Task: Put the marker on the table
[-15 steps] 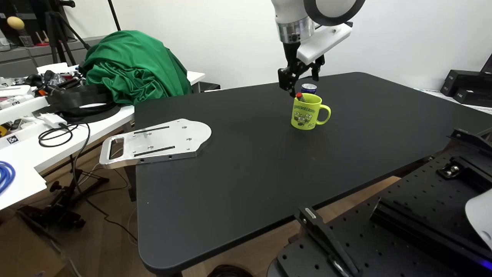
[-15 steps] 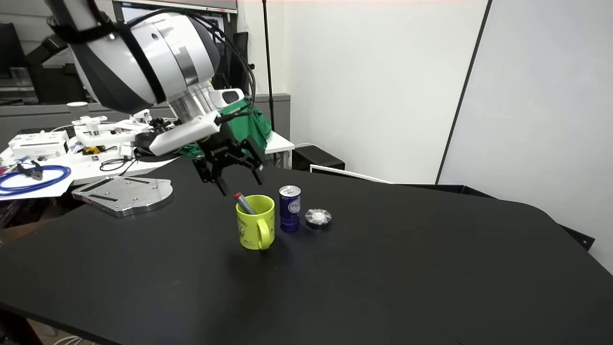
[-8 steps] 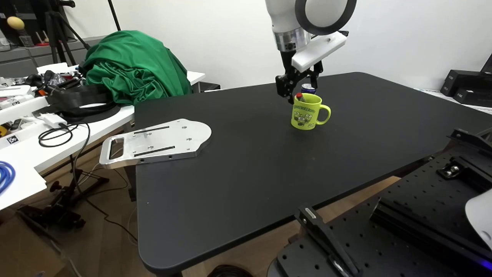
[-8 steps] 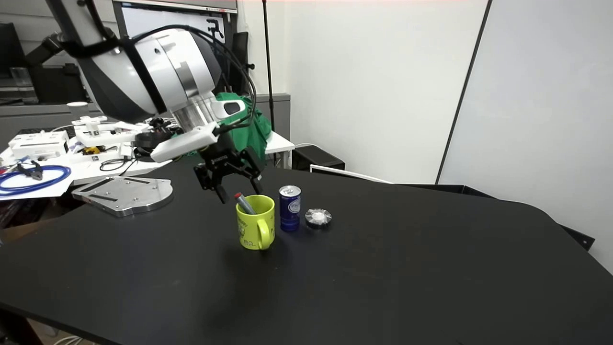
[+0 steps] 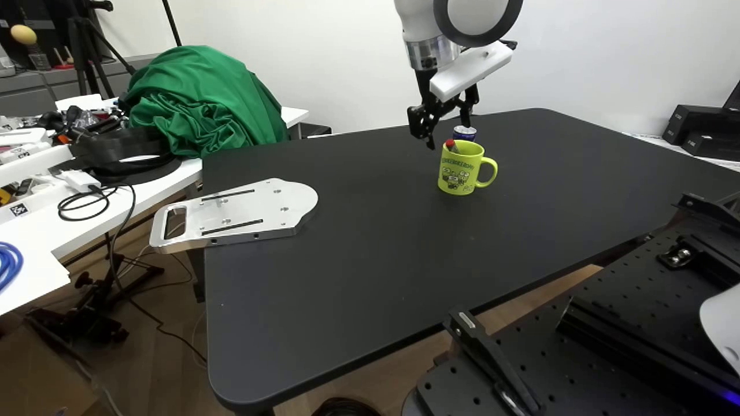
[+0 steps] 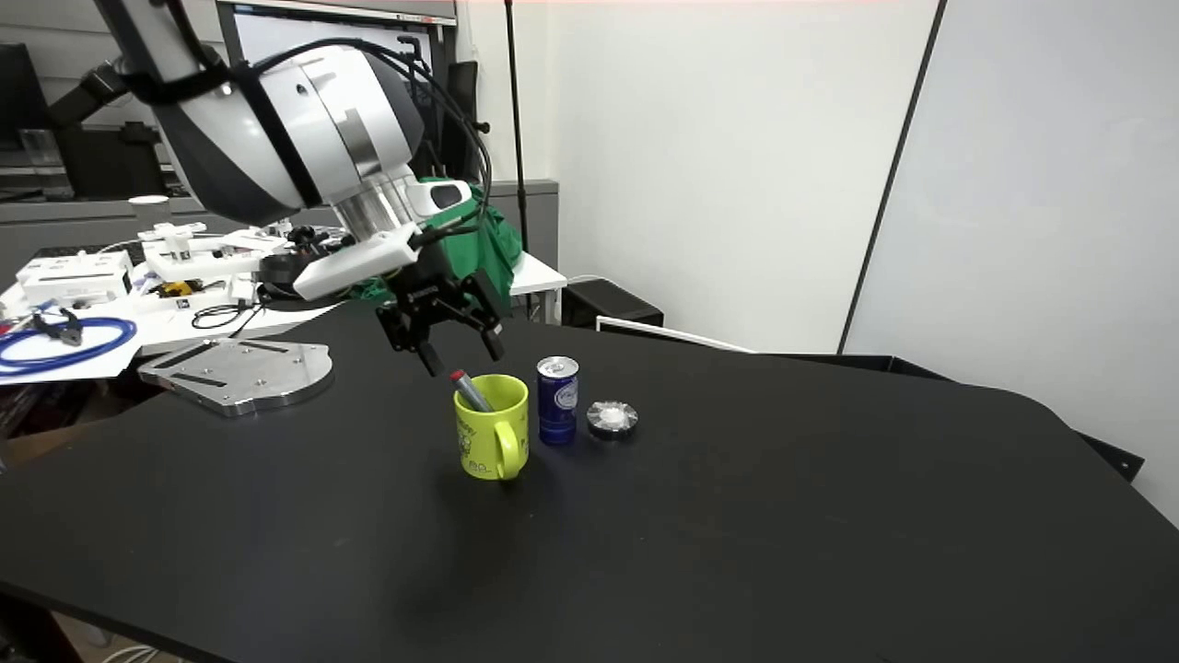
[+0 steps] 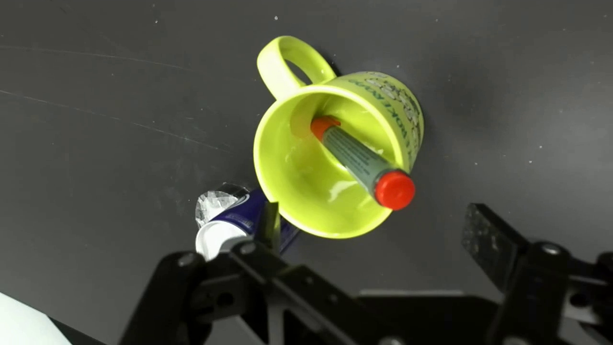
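The marker (image 7: 354,158) has a grey-green barrel and red ends. It leans inside the green mug (image 7: 297,191), with one red end sticking out over the rim. In both exterior views the marker (image 5: 450,144) (image 6: 472,391) shows only its upper part; the mug (image 5: 457,173) (image 6: 488,442) hides the rest. The mug stands upright on the black table (image 5: 347,289) (image 6: 737,552). My gripper (image 7: 373,215) is open and empty. In both exterior views the gripper (image 5: 448,133) (image 6: 463,356) hangs tilted just above the marker's top, beside the mug rim, apart from both.
A blue can (image 6: 557,405) stands close to the mug; a finger partly covers it in the wrist view (image 7: 239,213). A small round roll (image 6: 612,419) lies beside the can. A metal plate (image 5: 248,211) overhangs the table edge. A cluttered white table (image 5: 34,242) stands alongside.
My gripper dipped slightly half a second ago and is now a little higher again. In an exterior view it has shifted left. The marker, mug and can have not moved.
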Tool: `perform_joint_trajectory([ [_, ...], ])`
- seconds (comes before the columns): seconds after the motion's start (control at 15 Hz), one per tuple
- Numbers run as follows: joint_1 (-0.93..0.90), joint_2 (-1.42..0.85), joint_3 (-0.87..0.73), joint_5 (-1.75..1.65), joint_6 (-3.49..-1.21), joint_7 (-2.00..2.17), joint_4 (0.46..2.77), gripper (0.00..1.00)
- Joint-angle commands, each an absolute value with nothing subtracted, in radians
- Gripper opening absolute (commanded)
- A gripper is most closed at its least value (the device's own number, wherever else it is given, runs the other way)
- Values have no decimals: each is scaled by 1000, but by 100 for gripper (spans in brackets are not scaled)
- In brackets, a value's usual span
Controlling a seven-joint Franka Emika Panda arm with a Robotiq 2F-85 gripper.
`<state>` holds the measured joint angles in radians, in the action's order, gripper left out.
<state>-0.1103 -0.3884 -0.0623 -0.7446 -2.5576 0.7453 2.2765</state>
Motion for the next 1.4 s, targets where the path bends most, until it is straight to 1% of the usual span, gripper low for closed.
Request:
perform_joint_trajectory([
  [0.0,-134,-393,-81,-731,-2550,740,2261,67],
  [0.27,-132,-394,-74,-692,-2534,726,2258,39],
  [0.33,-132,-394,-73,-675,-2532,721,2259,83],
  [0.4,-132,-391,-70,-652,-2528,711,2261,77],
  [0.47,-136,-390,-73,-638,-2524,707,2262,77],
  [0.67,-143,-385,-77,-595,-2500,690,2262,95],
  [0.73,-145,-383,-80,-582,-2495,686,2262,99],
  [0.8,-147,-382,-82,-573,-2490,685,2262,100],
  [0.87,-149,-380,-85,-571,-2497,686,2265,83],
  [0.93,-151,-379,-89,-571,-2502,686,2266,71],
  [1.0,-151,-378,-90,-566,-2506,686,2267,71],
  [1.33,-158,-384,-95,-557,-2501,687,2261,36],
])
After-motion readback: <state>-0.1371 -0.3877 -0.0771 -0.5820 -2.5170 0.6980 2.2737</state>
